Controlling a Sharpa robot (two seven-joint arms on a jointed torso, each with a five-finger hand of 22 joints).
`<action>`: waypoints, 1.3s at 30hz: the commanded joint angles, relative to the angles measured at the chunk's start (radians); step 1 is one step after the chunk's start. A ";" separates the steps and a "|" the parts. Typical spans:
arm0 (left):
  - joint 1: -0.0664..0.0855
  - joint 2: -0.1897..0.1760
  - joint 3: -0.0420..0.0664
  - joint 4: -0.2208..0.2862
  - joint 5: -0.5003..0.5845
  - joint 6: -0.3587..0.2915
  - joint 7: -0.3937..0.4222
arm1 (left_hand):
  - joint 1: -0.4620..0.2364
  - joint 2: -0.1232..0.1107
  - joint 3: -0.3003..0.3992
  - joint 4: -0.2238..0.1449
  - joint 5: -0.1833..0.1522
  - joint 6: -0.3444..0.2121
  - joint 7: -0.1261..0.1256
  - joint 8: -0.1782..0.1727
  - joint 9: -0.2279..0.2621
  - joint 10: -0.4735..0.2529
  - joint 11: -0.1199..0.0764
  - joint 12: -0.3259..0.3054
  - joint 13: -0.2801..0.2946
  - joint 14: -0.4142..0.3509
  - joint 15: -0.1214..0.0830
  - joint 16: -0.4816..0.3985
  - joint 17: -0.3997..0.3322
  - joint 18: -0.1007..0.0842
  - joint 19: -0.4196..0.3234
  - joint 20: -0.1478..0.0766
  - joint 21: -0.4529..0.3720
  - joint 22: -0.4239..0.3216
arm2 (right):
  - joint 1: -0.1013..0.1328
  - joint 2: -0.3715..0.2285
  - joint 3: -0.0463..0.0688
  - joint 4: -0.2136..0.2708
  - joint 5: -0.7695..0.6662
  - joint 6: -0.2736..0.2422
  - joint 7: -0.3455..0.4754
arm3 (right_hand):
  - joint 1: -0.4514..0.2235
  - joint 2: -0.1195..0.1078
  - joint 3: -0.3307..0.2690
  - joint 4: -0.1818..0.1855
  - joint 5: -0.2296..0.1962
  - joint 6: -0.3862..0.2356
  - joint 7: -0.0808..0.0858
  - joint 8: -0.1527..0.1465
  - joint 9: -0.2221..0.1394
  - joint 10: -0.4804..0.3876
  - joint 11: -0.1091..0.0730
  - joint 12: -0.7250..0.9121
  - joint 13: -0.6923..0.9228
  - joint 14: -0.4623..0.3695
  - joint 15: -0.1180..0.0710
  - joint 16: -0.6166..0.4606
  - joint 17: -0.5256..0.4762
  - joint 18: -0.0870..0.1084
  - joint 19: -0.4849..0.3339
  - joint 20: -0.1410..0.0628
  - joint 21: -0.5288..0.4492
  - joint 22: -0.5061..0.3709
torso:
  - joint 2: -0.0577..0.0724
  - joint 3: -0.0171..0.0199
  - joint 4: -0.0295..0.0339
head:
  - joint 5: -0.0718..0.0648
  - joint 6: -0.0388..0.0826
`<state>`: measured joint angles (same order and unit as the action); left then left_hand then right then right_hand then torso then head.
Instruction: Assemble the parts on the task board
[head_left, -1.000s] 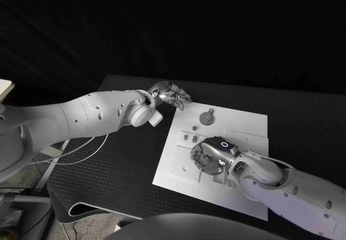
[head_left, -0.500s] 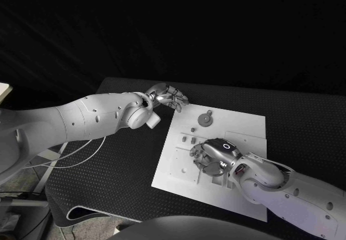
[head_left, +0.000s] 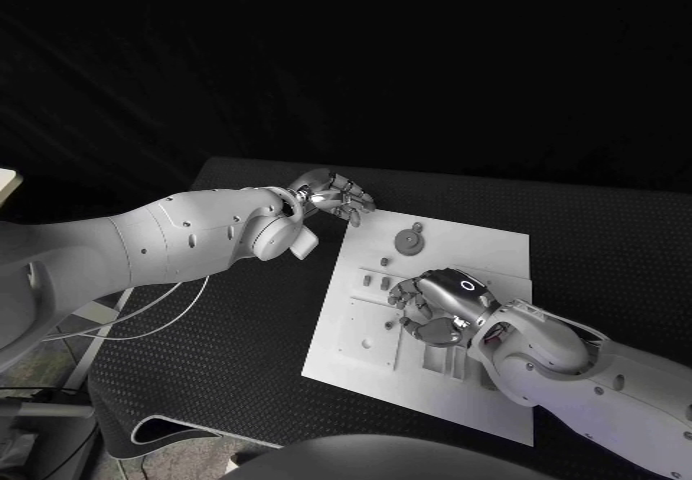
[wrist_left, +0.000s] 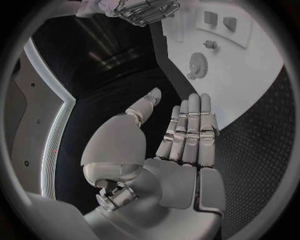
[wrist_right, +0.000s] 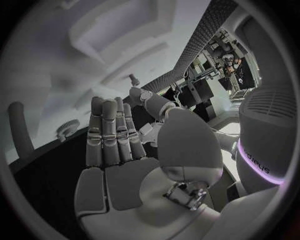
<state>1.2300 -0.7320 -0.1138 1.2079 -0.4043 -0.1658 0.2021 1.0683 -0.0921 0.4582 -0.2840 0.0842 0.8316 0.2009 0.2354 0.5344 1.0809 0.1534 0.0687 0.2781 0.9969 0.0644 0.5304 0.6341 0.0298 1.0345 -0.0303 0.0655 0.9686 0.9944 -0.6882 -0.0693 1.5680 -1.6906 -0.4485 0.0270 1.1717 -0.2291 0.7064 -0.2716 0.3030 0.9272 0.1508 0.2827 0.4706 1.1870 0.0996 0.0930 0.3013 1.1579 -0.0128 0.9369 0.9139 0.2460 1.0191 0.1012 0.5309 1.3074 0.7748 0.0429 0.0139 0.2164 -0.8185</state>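
Your task board (head_left: 498, 250) lies flat in the middle of the black bench (head_left: 216, 350), one corner pointing toward the left hand. On it you can pick out one gear (head_left: 411, 240), a round toothed disc with a small stub beside it, near the board's far edge. Closer in sit two small block-like parts (head_left: 378, 282) side by side; the rest of the board's fittings are too small or too hidden to count.

The gear looks to be hard, light plastic, so it should not deform, but its thin flat shape will be awkward to lift off a smooth plate. Judge it best pinched across the toothed rim, where the fingers get some bite, not pressed from above.

Your right hand (head_left: 436, 305) hovers low over the board's middle, fingers bent and close together with the thumb apart, holding nothing. Your left hand (head_left: 329, 194) is off the board, just beyond its far corner above the bench, fingers likewise bent and empty.
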 joint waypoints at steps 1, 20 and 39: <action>0.001 0.001 0.001 0.000 0.005 0.007 0.010 | -0.006 -0.005 -0.005 0.000 -0.005 -0.007 -0.003 0.004 -0.002 -0.006 0.001 -0.002 -0.001 0.002 0.006 -0.007 0.001 0.010 -0.005 0.002 0.003 -0.001 | 0.016 -0.019 0.010 0.025 0.081 -0.011 0.036 | -0.001 -0.002 -0.002 0.006 0.005 0.002 0.007 0.005 0.002 0.009 -0.007 0.011 0.011 0.020 -0.006 0.028 0.002 0.016 0.020 -0.007 0.027 0.028 | 0.000 0.0005 -0.0014 | -0.004 0.004; 0.001 -0.012 0.001 0.001 0.004 0.013 0.025 | -0.005 -0.004 -0.004 0.000 -0.005 -0.004 -0.004 0.007 -0.001 -0.004 0.000 0.000 -0.001 0.002 0.006 -0.009 0.004 0.010 -0.005 0.002 0.003 -0.002 | 0.202 -0.194 0.058 0.063 0.135 0.398 -0.015 | -0.113 0.020 -0.159 -0.010 0.002 -0.093 -0.008 -0.021 -0.008 -0.112 0.027 -0.030 0.001 0.049 0.026 0.074 -0.038 0.015 0.045 -0.034 0.067 0.019 | -0.001 0.0029 -0.0017 | -0.044 0.022; 0.001 -0.020 0.000 -0.014 0.004 0.015 0.033 | -0.006 -0.009 -0.007 -0.001 -0.005 -0.012 -0.001 0.004 -0.003 -0.006 0.001 -0.001 -0.003 0.000 0.007 -0.015 0.009 0.010 -0.008 0.003 0.003 -0.005 | 0.172 -0.225 0.027 0.059 -0.010 0.364 -0.042 | -0.116 0.028 -0.214 -0.011 0.004 -0.103 -0.023 -0.007 -0.002 -0.095 0.020 -0.009 -0.003 0.053 0.019 0.099 -0.049 0.016 0.059 -0.038 0.063 0.016 | -0.001 0.0037 -0.0036 | -0.067 0.032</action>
<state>1.2297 -0.7523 -0.1139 1.1940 -0.4043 -0.1637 0.2180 1.0642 -0.0962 0.4583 -0.2841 0.0842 0.8250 0.2014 0.2404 0.5327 1.0811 0.1533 0.0687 0.2759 0.9969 0.0644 0.5214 0.6417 0.0285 1.0324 -0.0281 0.0655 0.9649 1.1679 -0.9176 -0.0439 1.6274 -1.6252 -0.0507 -0.0046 1.0572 -0.2090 0.4967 -0.2827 0.3028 0.8189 0.1250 0.2698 0.4666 1.0862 0.1190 0.0813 0.2970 1.2071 0.0100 1.0333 0.8648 0.2479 1.0719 0.0623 0.5972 1.3080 0.7735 0.0467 0.0108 0.1524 -0.7888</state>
